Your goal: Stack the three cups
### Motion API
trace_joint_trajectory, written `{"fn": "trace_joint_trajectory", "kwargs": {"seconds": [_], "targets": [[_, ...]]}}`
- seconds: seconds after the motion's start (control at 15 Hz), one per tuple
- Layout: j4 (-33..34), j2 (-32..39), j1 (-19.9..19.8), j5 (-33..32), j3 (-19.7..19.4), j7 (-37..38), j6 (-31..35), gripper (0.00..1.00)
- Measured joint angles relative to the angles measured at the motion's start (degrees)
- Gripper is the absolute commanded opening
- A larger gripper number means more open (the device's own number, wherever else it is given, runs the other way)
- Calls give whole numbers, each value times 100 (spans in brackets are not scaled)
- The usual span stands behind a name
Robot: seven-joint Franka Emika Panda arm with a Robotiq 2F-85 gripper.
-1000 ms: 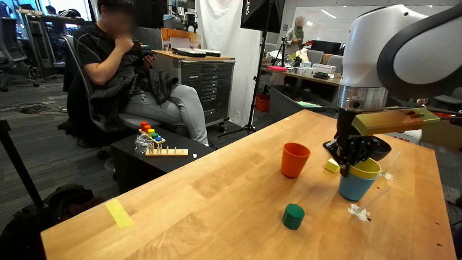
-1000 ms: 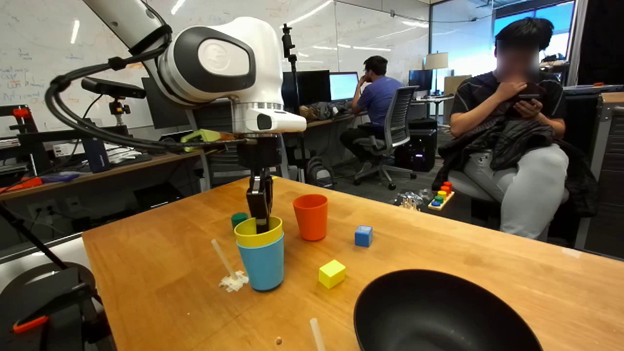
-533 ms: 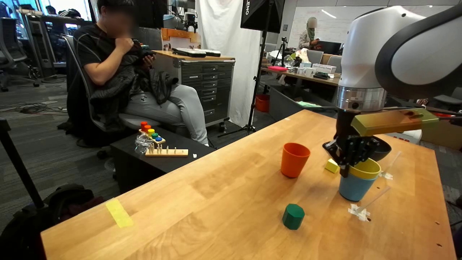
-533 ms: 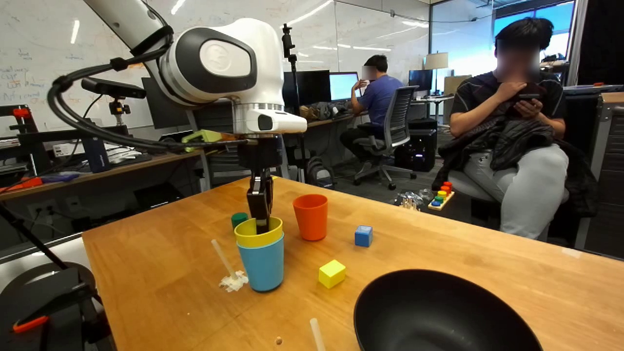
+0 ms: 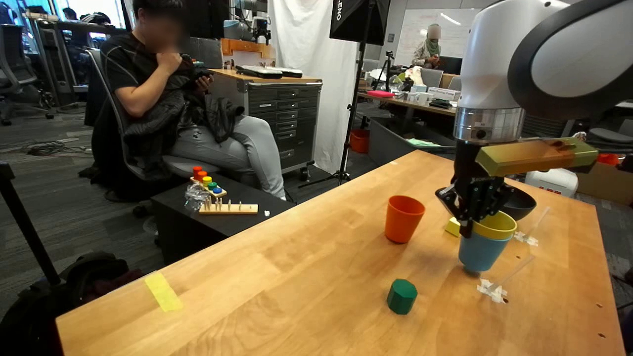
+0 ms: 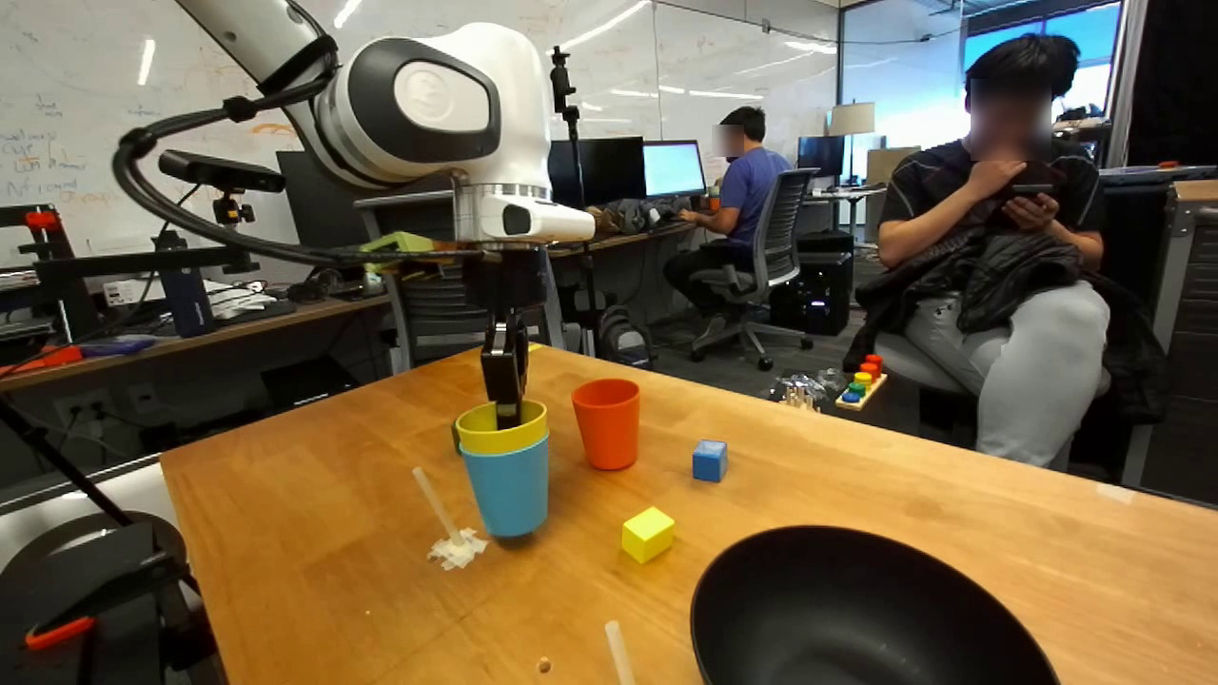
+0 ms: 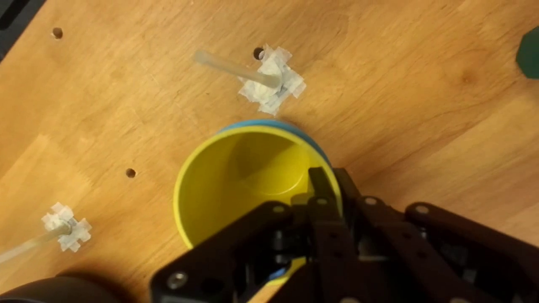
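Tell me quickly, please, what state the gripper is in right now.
Gripper: closed, holding the yellow cup by its rim; whether it also pinches the blue cup around it cannot be told.

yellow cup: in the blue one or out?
In. The yellow cup is nested in the light blue cup: in both exterior views its upper wall stands above the blue rim, the rest hidden inside.

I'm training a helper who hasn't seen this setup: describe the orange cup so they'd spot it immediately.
On the wooden table, find the gripper clasping the yellow cup that sits inside the light blue cup. Apart from this pair stands the orange cup, upright. Of the three, it alone is orange and not nested.
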Motion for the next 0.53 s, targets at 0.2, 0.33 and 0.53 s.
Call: {"fn": "trace_joint_trajectory", "kwargs": {"seconds": [0.2, 0.33, 0.53], "targets": [[137, -166, 32, 153, 69, -116, -254, 3], [239, -311, 40, 293, 132, -205, -438, 3], [512, -509, 41, 567, 216, -332, -903, 3]]}}
